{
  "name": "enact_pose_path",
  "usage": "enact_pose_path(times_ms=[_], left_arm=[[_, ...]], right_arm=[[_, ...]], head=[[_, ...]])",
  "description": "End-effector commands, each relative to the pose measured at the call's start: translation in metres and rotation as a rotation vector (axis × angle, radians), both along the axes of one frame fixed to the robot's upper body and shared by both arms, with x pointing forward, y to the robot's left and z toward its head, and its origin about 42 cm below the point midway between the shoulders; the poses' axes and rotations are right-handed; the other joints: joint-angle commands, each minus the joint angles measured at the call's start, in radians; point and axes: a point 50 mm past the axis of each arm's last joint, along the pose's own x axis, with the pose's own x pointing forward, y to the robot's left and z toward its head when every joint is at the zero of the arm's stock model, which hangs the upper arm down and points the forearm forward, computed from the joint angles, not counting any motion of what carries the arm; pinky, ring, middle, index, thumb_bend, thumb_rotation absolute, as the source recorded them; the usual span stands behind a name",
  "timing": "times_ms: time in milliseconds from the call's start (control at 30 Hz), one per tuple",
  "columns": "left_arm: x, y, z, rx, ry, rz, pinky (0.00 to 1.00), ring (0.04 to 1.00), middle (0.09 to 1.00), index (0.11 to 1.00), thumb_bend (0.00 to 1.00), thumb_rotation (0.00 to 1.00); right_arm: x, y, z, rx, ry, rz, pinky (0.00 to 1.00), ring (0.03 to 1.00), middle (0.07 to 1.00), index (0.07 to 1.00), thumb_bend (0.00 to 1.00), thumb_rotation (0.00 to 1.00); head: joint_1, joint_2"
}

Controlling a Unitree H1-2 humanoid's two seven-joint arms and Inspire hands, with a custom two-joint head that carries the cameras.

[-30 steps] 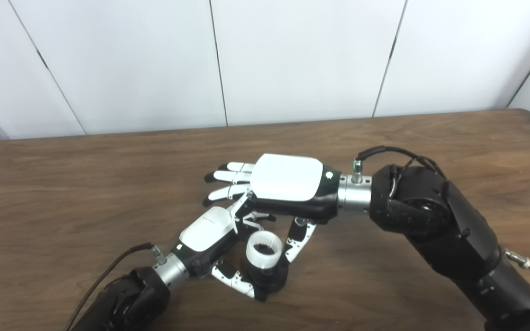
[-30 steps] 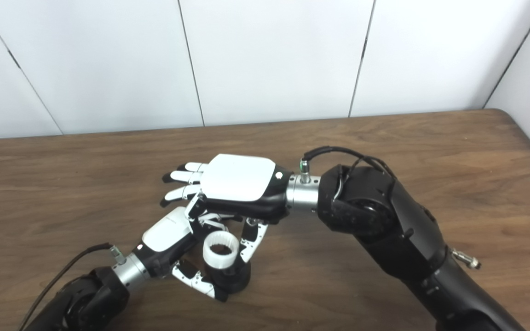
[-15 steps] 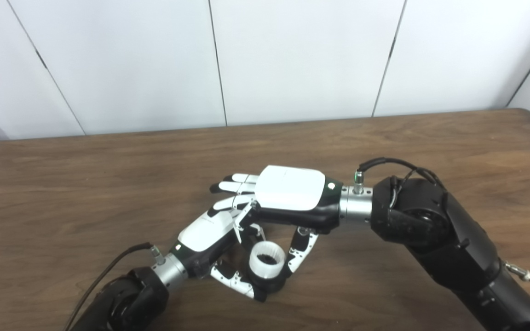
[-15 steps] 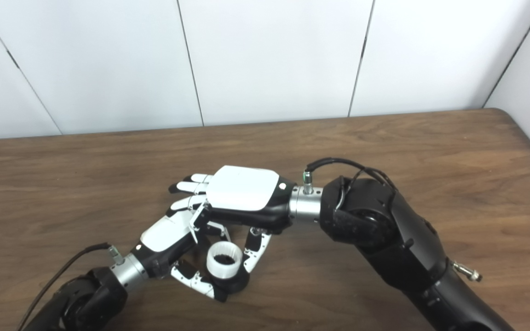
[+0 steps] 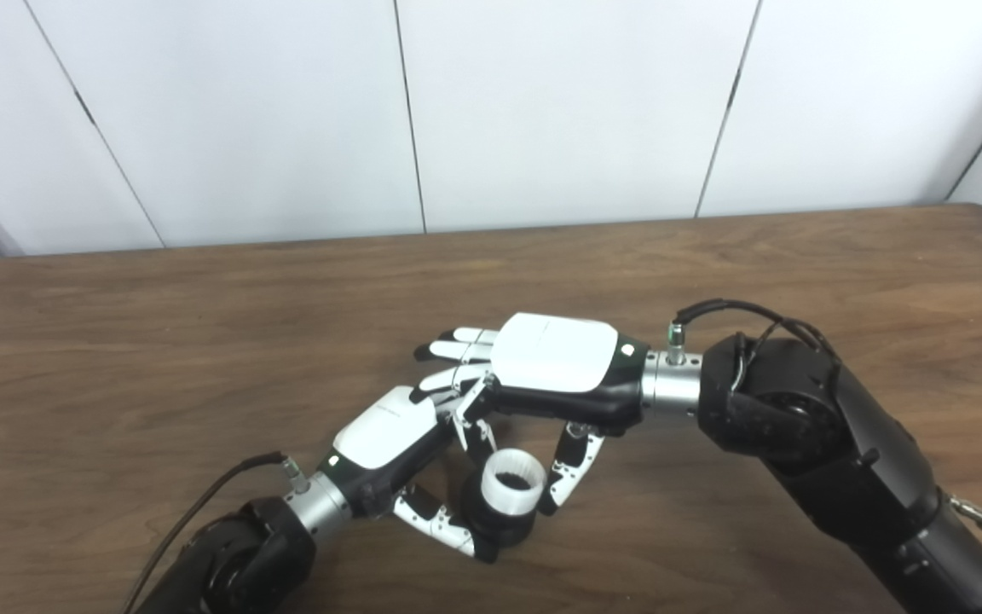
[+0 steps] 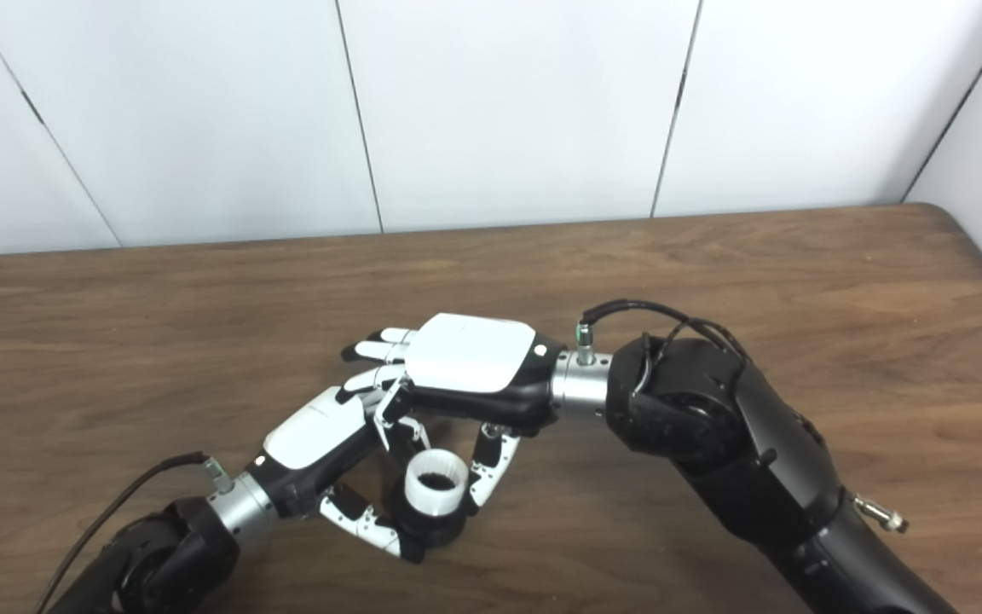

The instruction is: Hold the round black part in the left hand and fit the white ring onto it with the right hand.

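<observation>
My left hand (image 5: 389,439) is low over the table near the front, shut around the round black part (image 5: 501,529), with its thumb curled under the part. The white ring (image 5: 514,483) sits on top of the black part with its opening facing up. My right hand (image 5: 552,365) hovers palm down just above it. Its thumb (image 5: 570,465) is against the ring's right side and one bent finger (image 5: 476,419) is at the ring's left side, pinching it. Its other fingers stick out straight to the left. The same scene shows in the right eye view, with the ring (image 6: 435,482) and black part (image 6: 438,533).
The brown wooden table (image 5: 158,358) stretches to both sides and back to white wall panels. My right forearm (image 5: 806,435) comes in from the bottom right, and a black cable (image 5: 193,512) trails from my left wrist.
The ring has gone lower on the black part. My right hand has dropped with it and has drifted a little to the right. The camera has shifted slightly.
</observation>
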Motion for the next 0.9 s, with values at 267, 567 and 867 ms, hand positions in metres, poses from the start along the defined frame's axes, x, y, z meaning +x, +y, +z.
enact_pose_path(times_ms=[267,567,867], left_arm=[[-0.006,-0.004,0.004,0.01,0.002,-0.036,1.0,1.0,0.859,0.48,0.52,0.06],[-0.007,-0.005,0.007,0.02,0.005,-0.031,1.0,1.0,0.866,0.48,0.52,0.06],[-0.006,-0.006,0.01,0.023,0.011,-0.03,1.0,1.0,0.874,0.481,0.52,0.06]], right_arm=[[0.006,0.004,0.015,0.045,-0.056,0.022,1.0,1.0,0.899,0.48,0.53,0.14],[0.006,0.007,0.008,0.056,-0.048,0.028,1.0,1.0,0.9,0.48,0.53,0.14],[0.005,0.007,0.004,0.072,-0.058,0.037,1.0,1.0,0.894,0.479,0.53,0.14]], head=[[0.003,0.0],[0.007,0.003],[0.013,0.016]])
